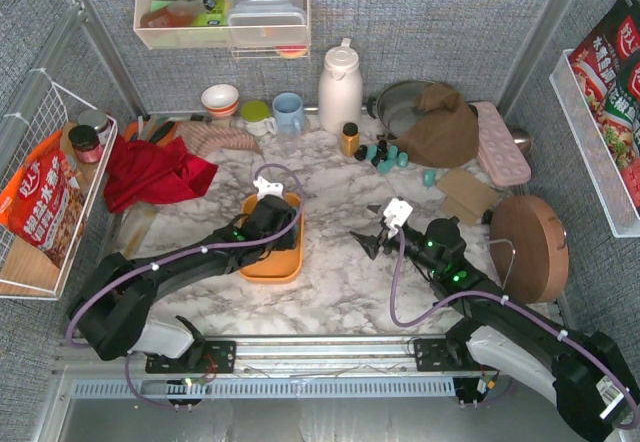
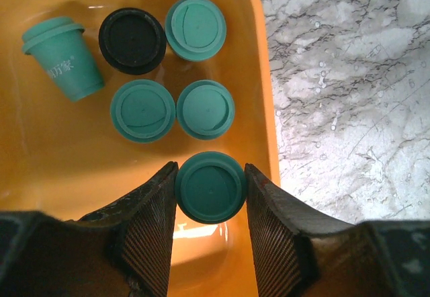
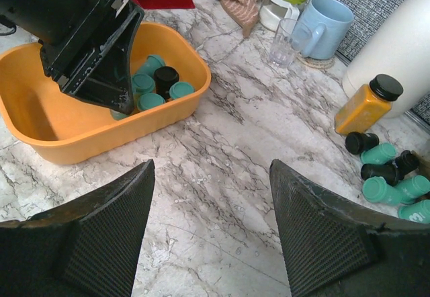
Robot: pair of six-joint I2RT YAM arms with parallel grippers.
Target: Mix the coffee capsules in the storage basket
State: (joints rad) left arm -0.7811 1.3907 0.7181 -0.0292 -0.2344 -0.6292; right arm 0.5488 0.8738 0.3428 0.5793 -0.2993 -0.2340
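The orange-yellow storage basket (image 1: 272, 274) sits on the marble table at centre left. My left gripper (image 1: 262, 220) is down inside it. In the left wrist view its jaws (image 2: 209, 179) are shut on an upright teal coffee capsule (image 2: 209, 187) near the basket wall (image 2: 259, 75). Beyond it stand three teal capsules (image 2: 142, 111) and a black one (image 2: 132, 40), and one teal capsule (image 2: 64, 58) lies on its side. My right gripper (image 1: 365, 242) is open and empty over bare marble (image 3: 211, 176). It is right of the basket (image 3: 40, 146). Several loose capsules (image 1: 385, 154) (image 3: 386, 176) lie at the back.
An amber bottle with a black cap (image 1: 349, 139) (image 3: 368, 103) stands by the loose capsules. A blue mug (image 1: 289, 112), a glass (image 3: 285, 41) and a white thermos (image 1: 340, 87) stand behind. A red cloth (image 1: 150, 172) lies left and a round wooden lid (image 1: 528, 247) right.
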